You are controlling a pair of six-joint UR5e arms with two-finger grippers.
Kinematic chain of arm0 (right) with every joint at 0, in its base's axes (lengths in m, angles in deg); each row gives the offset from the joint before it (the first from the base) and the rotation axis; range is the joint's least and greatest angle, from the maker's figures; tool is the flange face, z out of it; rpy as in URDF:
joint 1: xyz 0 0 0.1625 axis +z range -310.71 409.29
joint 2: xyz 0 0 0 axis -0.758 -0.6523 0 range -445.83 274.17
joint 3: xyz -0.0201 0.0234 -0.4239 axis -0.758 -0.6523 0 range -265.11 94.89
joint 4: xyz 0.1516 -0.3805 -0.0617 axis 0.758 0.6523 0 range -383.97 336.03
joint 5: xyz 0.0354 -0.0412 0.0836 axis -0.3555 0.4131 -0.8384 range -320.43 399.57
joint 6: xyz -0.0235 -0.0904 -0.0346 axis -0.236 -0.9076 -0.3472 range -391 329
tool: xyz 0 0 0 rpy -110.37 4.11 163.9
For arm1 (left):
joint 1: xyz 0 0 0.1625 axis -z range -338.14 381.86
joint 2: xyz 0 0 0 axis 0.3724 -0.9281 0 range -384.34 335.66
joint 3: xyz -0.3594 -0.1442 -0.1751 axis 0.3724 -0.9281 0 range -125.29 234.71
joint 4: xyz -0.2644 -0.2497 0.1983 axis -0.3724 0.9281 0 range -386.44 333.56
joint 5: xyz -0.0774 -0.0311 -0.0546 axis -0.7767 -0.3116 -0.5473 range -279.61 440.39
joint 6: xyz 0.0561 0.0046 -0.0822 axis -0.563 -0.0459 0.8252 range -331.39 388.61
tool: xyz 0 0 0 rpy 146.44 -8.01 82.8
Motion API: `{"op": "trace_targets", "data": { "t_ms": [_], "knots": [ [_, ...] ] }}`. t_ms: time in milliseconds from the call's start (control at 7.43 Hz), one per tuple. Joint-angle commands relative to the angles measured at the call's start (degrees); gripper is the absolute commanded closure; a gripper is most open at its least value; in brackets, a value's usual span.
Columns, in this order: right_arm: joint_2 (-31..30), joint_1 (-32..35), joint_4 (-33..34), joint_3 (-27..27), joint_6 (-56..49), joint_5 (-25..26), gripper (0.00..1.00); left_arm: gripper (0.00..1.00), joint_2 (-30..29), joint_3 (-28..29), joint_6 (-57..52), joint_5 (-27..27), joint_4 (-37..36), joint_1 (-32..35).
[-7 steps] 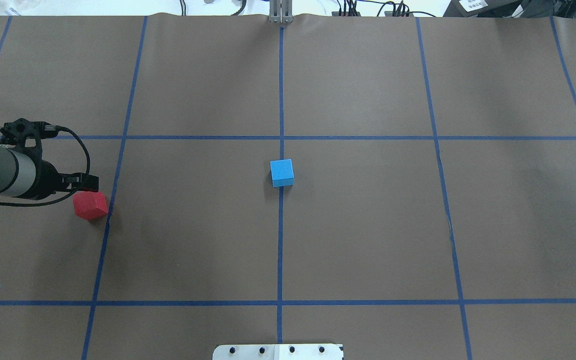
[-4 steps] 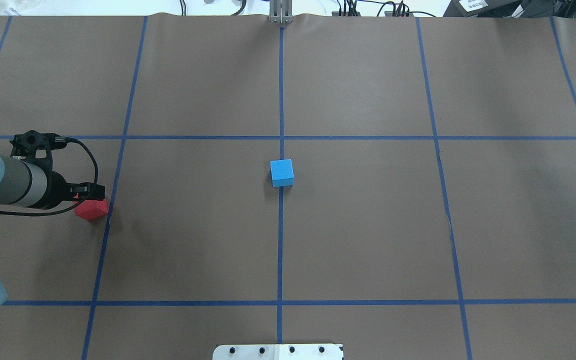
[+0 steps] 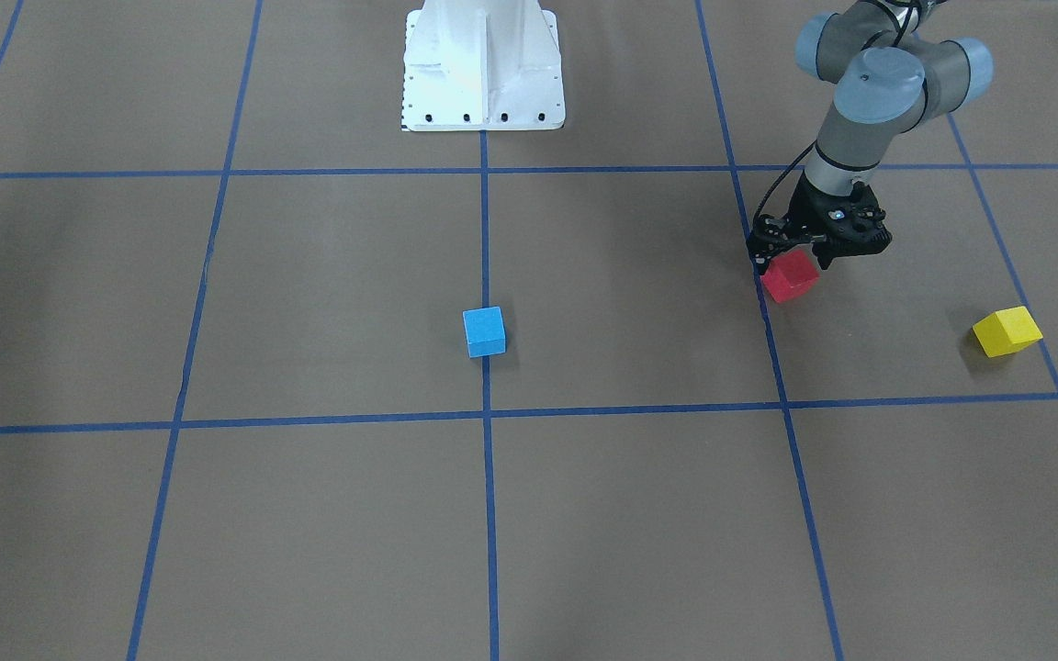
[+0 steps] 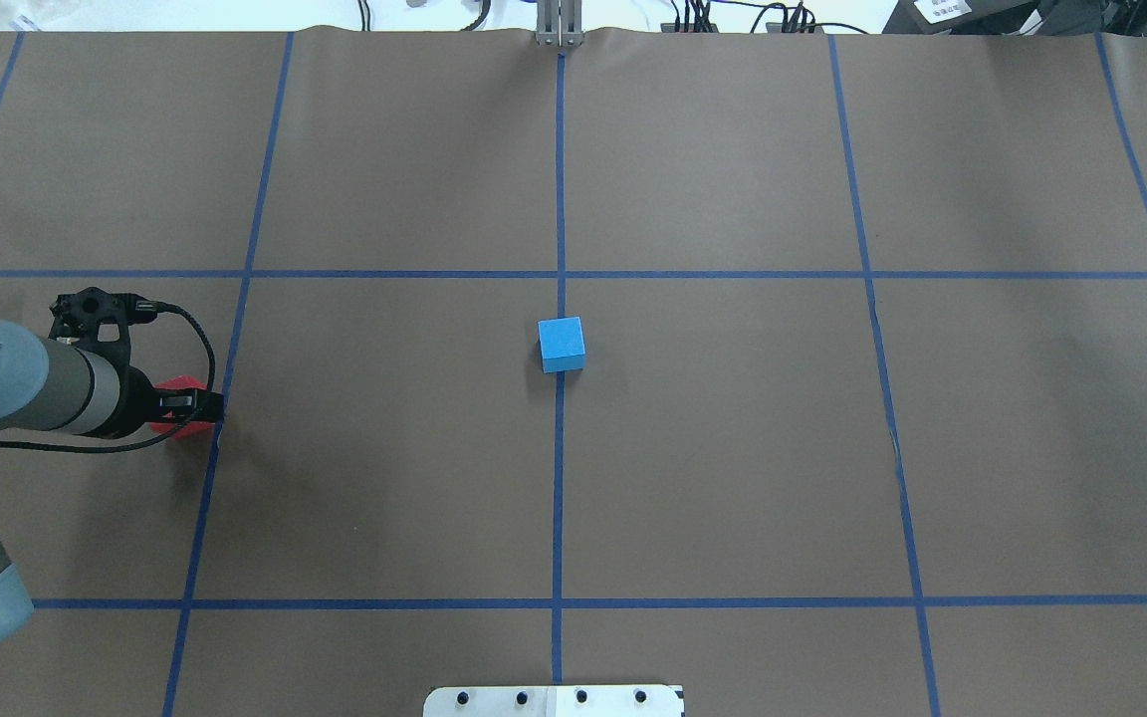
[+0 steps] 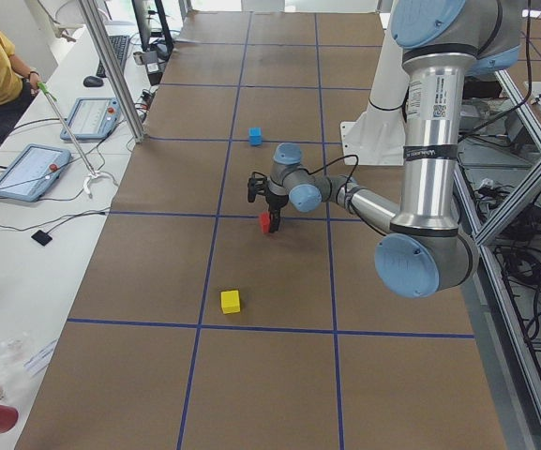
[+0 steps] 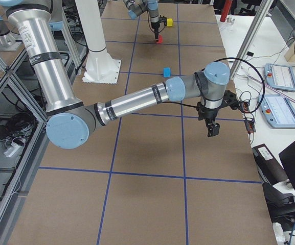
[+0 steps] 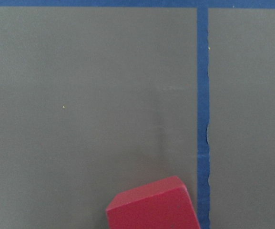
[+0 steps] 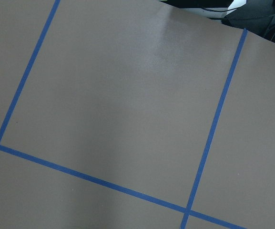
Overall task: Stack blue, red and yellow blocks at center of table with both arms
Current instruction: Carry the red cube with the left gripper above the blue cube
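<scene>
A red block (image 3: 793, 281) lies on the brown table left of centre, and its top shows at the bottom of the left wrist view (image 7: 151, 206). My left gripper (image 3: 791, 260) hangs directly over it with its fingers apart, open; in the overhead view (image 4: 197, 406) it covers most of the block. A blue block (image 4: 562, 345) sits at the table's centre on the blue tape line. A yellow block (image 3: 1007, 331) lies further out to my left. My right gripper (image 6: 212, 127) shows only in the exterior right view, over bare table; it is open.
The white robot base (image 3: 483, 64) stands at the near middle edge of the table. Blue tape lines (image 4: 559, 498) divide the brown table cover into squares. Operator tablets and cables (image 5: 26, 169) lie beyond the table's far edge.
My left arm has moved right and toward the near edge, bringing its gripper from beside the red block to over it. The blocks have not moved.
</scene>
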Motion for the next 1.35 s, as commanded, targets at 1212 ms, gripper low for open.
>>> {"op": "trace_targets", "data": {
  "t_ms": [1212],
  "knots": [
    [-5.62, 0.79, -0.01, -0.17, 0.7, 1.55, 0.0, 1.0, -39.83, 2.16, -11.79, -2.66, -38.72, -1.1]
  ]
}}
